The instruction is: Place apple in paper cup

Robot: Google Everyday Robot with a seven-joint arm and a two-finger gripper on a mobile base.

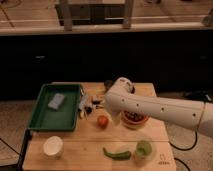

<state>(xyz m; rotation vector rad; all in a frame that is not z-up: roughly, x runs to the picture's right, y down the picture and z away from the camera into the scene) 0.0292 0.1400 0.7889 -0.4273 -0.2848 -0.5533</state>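
One camera, high and fairly near, looks down across the tabletop (85,145) toward 12 o'clock; the pincer (89,104) sits 6 o'clock of centre.

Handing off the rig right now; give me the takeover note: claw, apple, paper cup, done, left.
Claw: low over the table, between the green tray and the reddish bowl, just behind-right of the apple.
The apple: on the table, left of the reddish bowl, apparently not grasped.
Paper cup: upright at front left, in front of the tray, looks empty.
Done: nothing yet.
Left: grasp apple, carry to cup, drop in.
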